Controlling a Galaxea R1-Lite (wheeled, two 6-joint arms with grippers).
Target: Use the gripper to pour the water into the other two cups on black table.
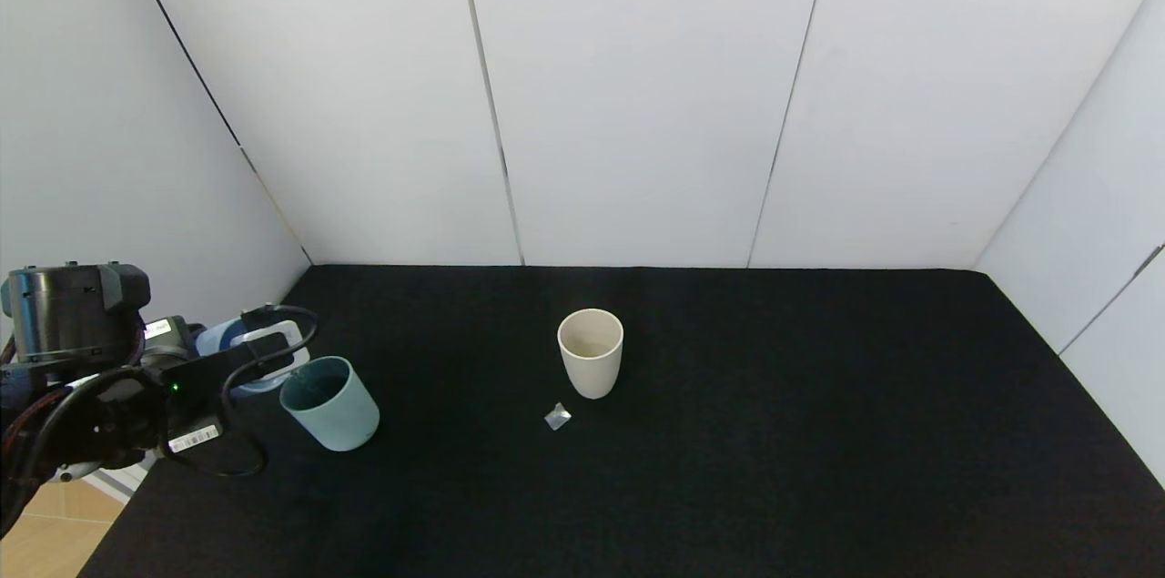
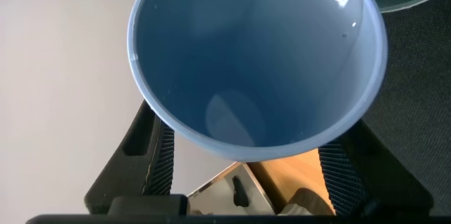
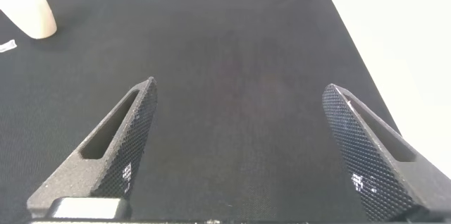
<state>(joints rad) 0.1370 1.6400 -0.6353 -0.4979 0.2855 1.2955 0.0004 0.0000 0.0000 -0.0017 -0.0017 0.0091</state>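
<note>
Left claw (image 1: 238, 358) at the tabletop's (image 1: 728, 469) left edge clamps a light blue tumbler (image 2: 257, 62), tipped mouth-first toward the upright teal cup (image 1: 329, 402). Cream cup (image 1: 591, 352) stands mid-table. Right claw (image 3: 246, 146) hovers, fingers apart.

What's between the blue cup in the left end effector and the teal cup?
Nothing visible. The left end effector holds the blue cup at the table's left edge, and the teal cup stands right beside it. The beige cup and plastic scrap lie farther right.
</note>
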